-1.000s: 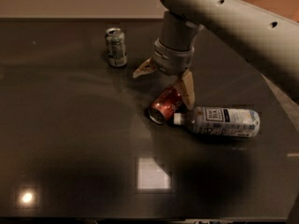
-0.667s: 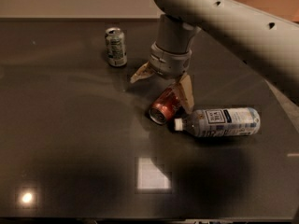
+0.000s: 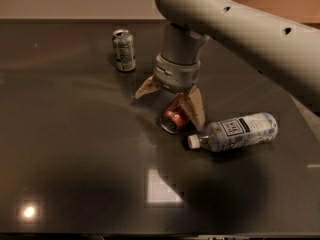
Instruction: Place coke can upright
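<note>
The coke can [image 3: 175, 117] lies on its side on the dark table [image 3: 75, 149], its silver end facing the front left. My gripper [image 3: 170, 104] hangs just above it with the jaws spread wide. One tan finger [image 3: 196, 109] rests against the can's right side. The other finger [image 3: 146, 87] points out to the left, apart from the can. The gripper holds nothing.
A silver-green can [image 3: 124, 50] stands upright at the back left. A clear plastic bottle with a white label [image 3: 235, 132] lies on its side just right of the coke can, cap toward it. The large grey arm [image 3: 240, 29] crosses the upper right.
The gripper has shifted slightly left and lower over the coke can. The can has hardly moved, but the bottle has turned, its cap end now nearer the front.
</note>
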### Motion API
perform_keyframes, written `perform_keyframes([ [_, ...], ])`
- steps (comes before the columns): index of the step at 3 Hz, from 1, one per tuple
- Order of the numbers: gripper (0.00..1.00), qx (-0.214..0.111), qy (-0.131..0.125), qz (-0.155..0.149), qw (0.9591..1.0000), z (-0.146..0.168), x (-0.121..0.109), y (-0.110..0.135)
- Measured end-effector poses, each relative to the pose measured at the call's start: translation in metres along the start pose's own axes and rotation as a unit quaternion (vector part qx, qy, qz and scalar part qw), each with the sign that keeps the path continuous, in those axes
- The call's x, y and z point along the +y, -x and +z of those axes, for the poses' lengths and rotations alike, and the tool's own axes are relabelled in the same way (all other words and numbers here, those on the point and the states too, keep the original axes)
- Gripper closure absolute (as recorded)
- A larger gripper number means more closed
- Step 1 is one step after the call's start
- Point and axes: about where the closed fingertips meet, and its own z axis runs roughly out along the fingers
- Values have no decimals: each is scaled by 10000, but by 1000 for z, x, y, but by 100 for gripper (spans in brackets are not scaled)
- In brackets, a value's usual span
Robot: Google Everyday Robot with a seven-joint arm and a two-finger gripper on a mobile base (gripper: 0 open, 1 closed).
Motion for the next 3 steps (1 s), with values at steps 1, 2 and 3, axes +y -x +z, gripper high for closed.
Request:
perform_keyframes([
  [1, 18, -24, 81, 84, 9999, 5, 0, 2],
  [2, 42, 22, 108, 179, 9998, 5, -2, -1],
  [3, 65, 94, 36, 346, 9994, -1, -7, -6],
])
